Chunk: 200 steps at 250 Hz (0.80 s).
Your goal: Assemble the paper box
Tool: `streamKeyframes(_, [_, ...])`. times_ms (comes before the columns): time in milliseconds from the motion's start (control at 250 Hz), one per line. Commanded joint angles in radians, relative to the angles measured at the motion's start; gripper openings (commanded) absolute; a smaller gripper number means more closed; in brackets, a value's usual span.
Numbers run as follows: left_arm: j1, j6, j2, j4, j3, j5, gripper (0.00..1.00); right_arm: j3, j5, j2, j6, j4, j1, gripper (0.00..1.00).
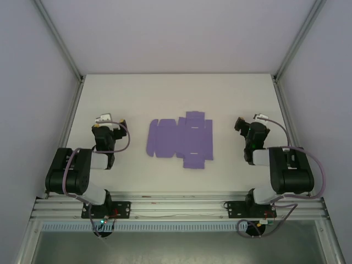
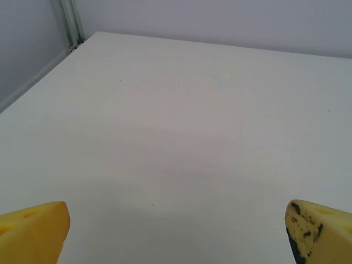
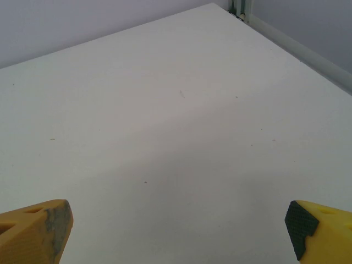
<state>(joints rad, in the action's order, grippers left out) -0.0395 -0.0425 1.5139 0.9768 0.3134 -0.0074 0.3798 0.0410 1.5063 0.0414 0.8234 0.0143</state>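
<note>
The paper box (image 1: 180, 139) lies as a flat lavender die-cut sheet with flaps and creases in the middle of the white table (image 1: 176, 93). My left gripper (image 1: 108, 127) rests to the sheet's left, well apart from it, folded back near its base. On the opposite side my right gripper (image 1: 245, 129) sits the same way, also apart from the sheet. In the left wrist view the left gripper (image 2: 177, 234) is open, its yellow fingertips (image 2: 34, 231) wide over bare table. The right gripper (image 3: 179, 231) is open too, yellow fingertips (image 3: 36, 228) far apart with nothing between them.
Aluminium frame rails (image 1: 176, 204) run along the near edge, and posts (image 1: 58, 38) rise at the table's back corners. White walls close the space on three sides. A frame corner (image 2: 70, 25) shows at the table's far left.
</note>
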Motion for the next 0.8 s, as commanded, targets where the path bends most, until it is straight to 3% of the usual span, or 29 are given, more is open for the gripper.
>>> streamKeyframes(0, [0.000,0.022,-0.003,0.009,0.015,0.003,1.00,0.007,0.023,-0.009,0.008,0.010,0.004,1.00])
streamKeyframes(795, [0.009,0.033,-0.001,-0.006,0.023,0.002,1.00,0.007,0.021,-0.011,0.009,0.009,0.004,1.00])
